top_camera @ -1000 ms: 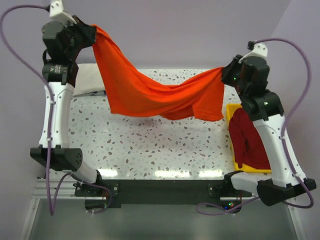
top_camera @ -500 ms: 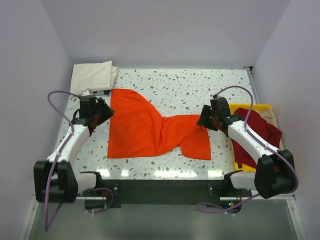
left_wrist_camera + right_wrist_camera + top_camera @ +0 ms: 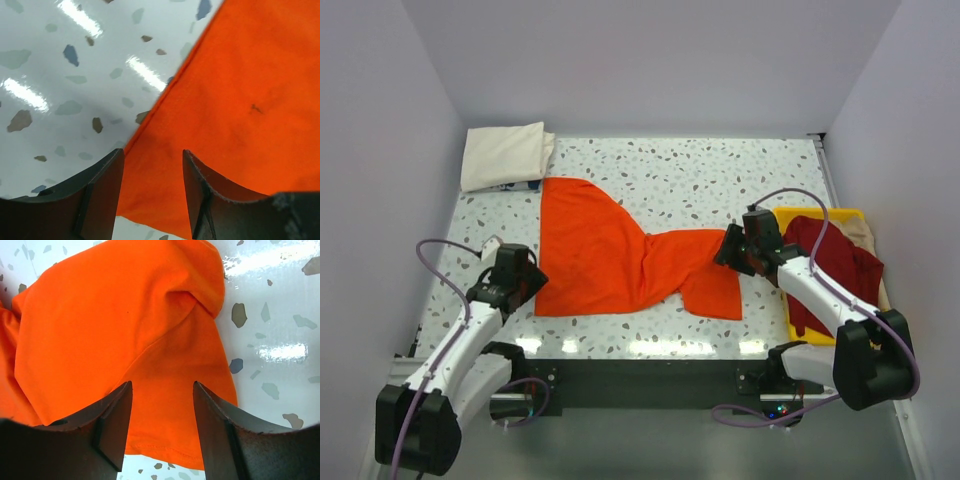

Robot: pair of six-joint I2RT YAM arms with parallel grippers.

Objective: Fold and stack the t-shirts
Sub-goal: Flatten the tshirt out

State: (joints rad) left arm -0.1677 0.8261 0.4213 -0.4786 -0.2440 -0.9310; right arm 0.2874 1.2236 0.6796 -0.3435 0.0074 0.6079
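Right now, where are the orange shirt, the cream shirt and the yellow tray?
orange t-shirt (image 3: 590,250), top view, on the wide flat part of its body.
cream t-shirt (image 3: 505,155), top view, on the middle of the folded bundle.
yellow tray (image 3: 845,213), top view, on its far rim.

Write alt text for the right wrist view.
A bright orange cloth t-shirt lies rumpled on a glossy white speckled table, one fold curling at upper right. The right arm's dark fingers stand open over its near hem, holding nothing.
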